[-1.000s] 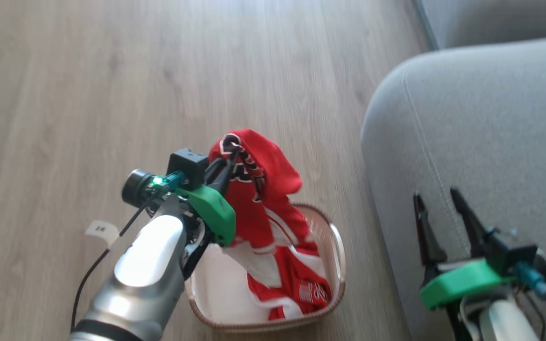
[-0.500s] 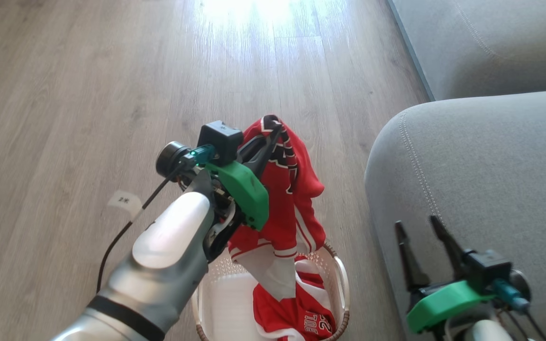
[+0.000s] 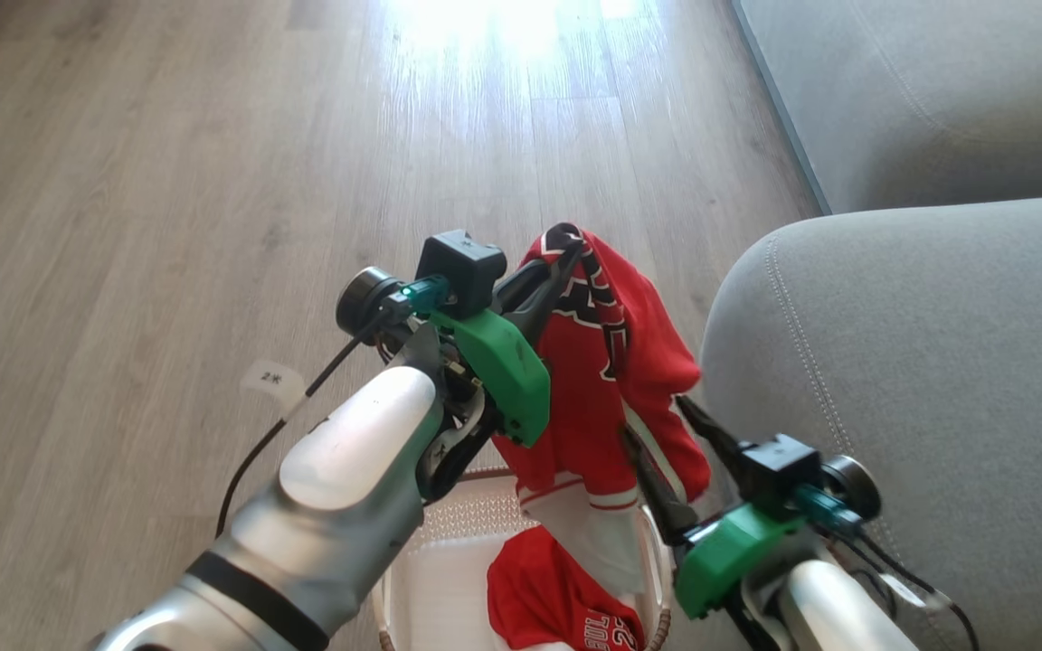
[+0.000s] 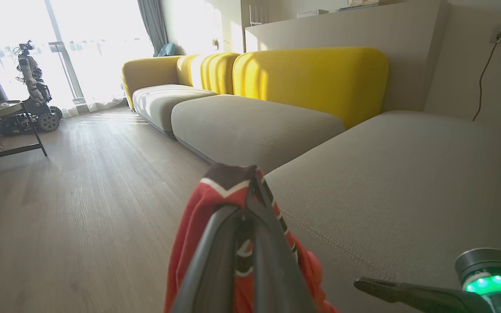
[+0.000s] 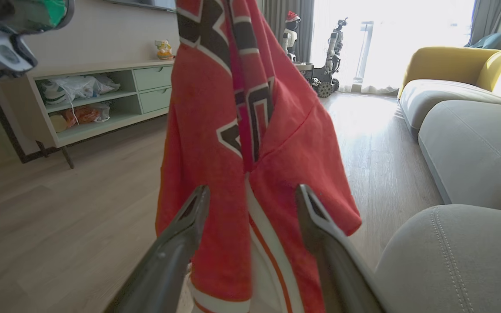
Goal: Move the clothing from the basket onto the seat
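Step in hand: we are lifting the jersey (image 3: 616, 362) out of the basket (image 3: 453, 524), the first leg of its trip to the sofa (image 3: 919, 380).
Left gripper (image 3: 564, 260): its jaws are clamped tight on the black-and-white collar band, and it holds the jersey high above the basket.
Right gripper (image 3: 654, 418): its jaws are spread wide, above the basket's sofa-side edge. In the right wrist view the hanging cloth sits between the two fingers, but we cannot tell whether either one touches it.
Jersey: it hangs in a long fold straight above the basket. Its white-trimmed hem reaches down to about rim height, and we cannot tell whether it has cleared the rim.
Shorts (image 3: 557, 588): they lie crumpled inside the basket, at its sofa-side end, under the jersey's hem.
Sofa: its rounded seat corner stands just beside the basket, on our right-gripper side.
Progress: by our judgement it is early, since one garment is in the air, the other is in the basket, and neither is on the sofa.
Next move: we think the right gripper should close on the lower cloth so both arms can carry the jersey from above the basket over to the cushion.
Care needed: the hem may snag the rim or drag the shorts, so we should lift it clear of the basket before swinging across.
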Robot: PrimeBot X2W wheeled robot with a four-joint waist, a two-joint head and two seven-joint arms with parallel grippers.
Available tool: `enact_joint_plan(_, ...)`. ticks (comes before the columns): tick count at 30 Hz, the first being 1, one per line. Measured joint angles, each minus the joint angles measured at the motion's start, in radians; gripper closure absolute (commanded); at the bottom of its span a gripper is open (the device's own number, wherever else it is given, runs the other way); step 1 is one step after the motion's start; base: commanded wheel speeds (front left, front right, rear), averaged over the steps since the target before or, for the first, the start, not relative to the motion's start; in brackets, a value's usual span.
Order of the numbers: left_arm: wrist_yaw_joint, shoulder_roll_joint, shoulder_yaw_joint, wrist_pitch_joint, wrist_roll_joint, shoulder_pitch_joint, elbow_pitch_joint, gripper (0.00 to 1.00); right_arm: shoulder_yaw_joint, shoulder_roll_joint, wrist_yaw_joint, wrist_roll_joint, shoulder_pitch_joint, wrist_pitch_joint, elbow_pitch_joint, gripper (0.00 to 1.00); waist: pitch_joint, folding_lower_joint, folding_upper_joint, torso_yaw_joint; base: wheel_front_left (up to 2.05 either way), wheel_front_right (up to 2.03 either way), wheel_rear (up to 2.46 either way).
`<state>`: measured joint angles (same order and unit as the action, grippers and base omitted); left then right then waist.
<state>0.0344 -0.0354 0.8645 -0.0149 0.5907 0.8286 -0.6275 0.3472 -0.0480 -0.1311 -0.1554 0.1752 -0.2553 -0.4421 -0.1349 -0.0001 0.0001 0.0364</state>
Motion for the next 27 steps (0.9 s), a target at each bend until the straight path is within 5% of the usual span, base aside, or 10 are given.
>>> enact_joint_plan(26, -0.037, -0.002, 0.146, -0.023, 0.116, 0.064, 0.066, 1.00, 0.192, -0.009, 0.000, -0.092, 0.292, 0.000, -0.339, 0.00, 0.011, 0.0000, 0.0000, 0.070, 0.00, 0.00, 0.00)
enact_joint_plan(27, -0.041, -0.002, 0.152, -0.023, 0.122, 0.065, 0.067, 1.00, 0.194, -0.009, 0.000, -0.092, 0.298, 0.000, -0.343, 0.24, 0.012, 0.0000, 0.0000, 0.072, 0.00, 0.00, 0.00)
